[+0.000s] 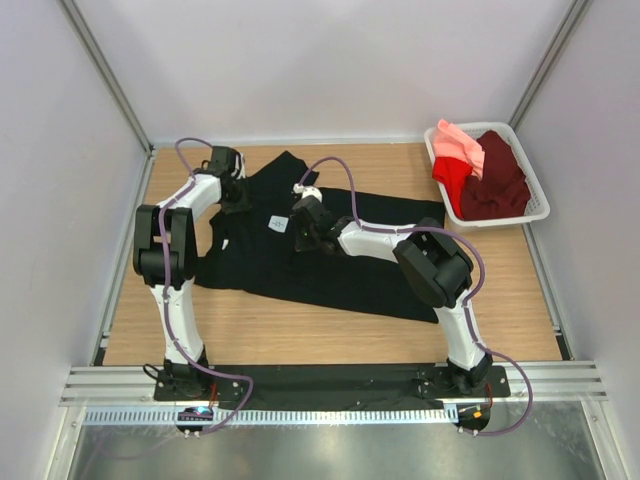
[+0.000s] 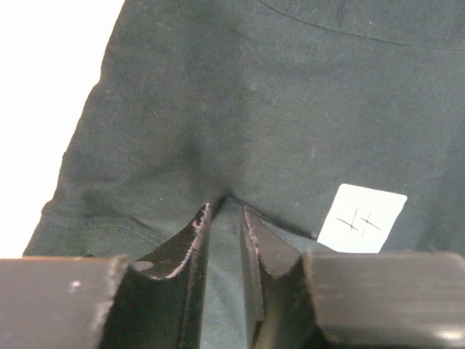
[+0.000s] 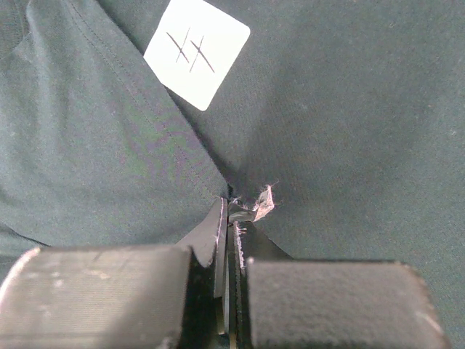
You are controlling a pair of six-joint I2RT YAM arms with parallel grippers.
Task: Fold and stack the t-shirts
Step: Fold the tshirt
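A large black t-shirt (image 1: 330, 272) lies spread on the wooden table, with its white square label (image 1: 278, 224) near the middle. My left gripper (image 1: 237, 200) is down on the shirt's back left part. In the left wrist view my left gripper (image 2: 225, 208) is slightly open at a raised fold of black cloth (image 2: 218, 109), left of the label (image 2: 361, 218). My right gripper (image 1: 299, 236) is just right of the label. In the right wrist view my right gripper (image 3: 230, 207) is shut on a pinch of the black cloth (image 3: 349, 131), below the label (image 3: 196, 51).
A white basket (image 1: 541, 196) stands at the back right. It holds a salmon-pink shirt (image 1: 460, 146), a red shirt (image 1: 452, 180) and a maroon shirt (image 1: 497, 185). White walls close in the table (image 1: 300, 330) on three sides.
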